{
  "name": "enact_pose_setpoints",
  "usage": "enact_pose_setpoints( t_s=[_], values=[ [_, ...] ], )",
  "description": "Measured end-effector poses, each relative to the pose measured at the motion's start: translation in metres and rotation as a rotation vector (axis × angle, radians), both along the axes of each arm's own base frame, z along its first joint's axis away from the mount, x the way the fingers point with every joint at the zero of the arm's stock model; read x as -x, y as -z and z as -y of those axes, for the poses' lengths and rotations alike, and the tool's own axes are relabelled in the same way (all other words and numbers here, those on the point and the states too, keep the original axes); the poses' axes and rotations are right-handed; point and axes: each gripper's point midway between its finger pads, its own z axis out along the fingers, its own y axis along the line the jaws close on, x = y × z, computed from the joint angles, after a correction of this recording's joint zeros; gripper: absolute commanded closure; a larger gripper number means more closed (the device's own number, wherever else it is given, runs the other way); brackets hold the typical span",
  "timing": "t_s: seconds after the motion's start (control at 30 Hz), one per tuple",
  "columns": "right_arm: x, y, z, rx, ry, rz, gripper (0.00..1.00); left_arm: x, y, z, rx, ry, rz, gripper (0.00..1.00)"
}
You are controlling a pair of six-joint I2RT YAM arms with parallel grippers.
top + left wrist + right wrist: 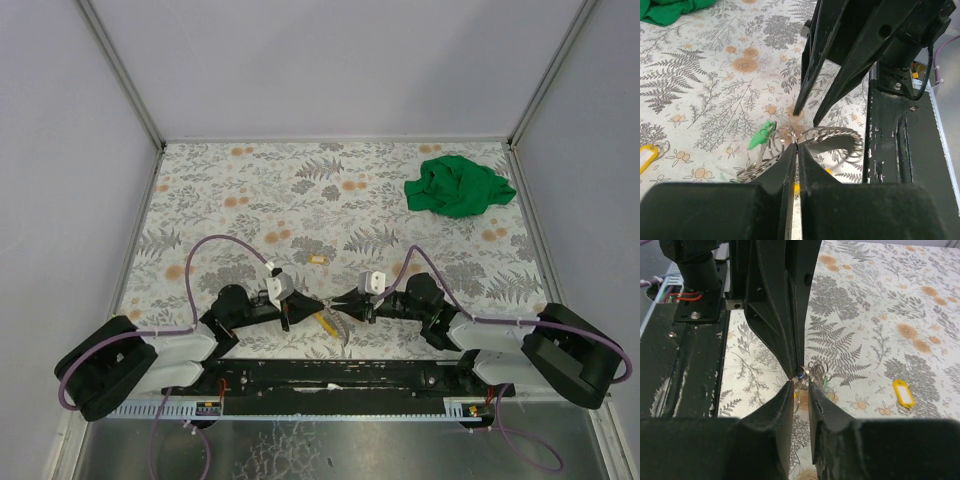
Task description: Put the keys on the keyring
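**Inspector:** While both arms are meeting low over the near middle of the table [250, 180], what is each gripper doing?

**Operator:** My left gripper [797, 150] is clamping fully shut on the wire of the keyring [832, 135], which is held up in the air just ahead of my bases. My right gripper [800, 386] is standing slightly parted, its tips at the ring, gripping nothing I can make out.

**Inspector:** Progress?

**Operator:** Partial at best. The green-tagged key [762, 135] is sitting against the ring bunch, but I cannot tell whether it is threaded. The yellow-tagged key [903, 392] is lying well apart on the table, so it is waiting to be fetched and threaded.

**Inspector:** Orientation?

**Operator:** In the left wrist view, the keyring's long axis is running side to side across my closed fingers, with the green tag at its left end.
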Motion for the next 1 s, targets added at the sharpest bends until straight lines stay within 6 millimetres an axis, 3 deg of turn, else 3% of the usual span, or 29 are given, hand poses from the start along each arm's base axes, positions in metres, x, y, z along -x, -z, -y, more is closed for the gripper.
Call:
enact_pose_setpoints(
  t_s=[0.17,0.43,0.63,1.0],
  values=[
    [-0.007,-0.002,0.01,0.059,0.046,0.052,0.64,-0.003,0.005,-0.002,-0.044,-0.018,-0.011,1.0],
    [-0.019,0.008,0.015,0.183,0.075,0.105,0.63,-0.01,0.014,-0.002,-0.108,-0.039,-0.043,1.0],
    [-0.025,0.021,0.008,0.261,0.04,0.116,0.63,-0.008,0.021,-0.002,-0.141,-0.032,-0.055,1.0],
    [-0.026,0.015,-0.011,0.293,-0.063,0.137,0.69,-0.004,0.023,0.0,-0.167,-0.011,-0.044,1.0]
  ],
)
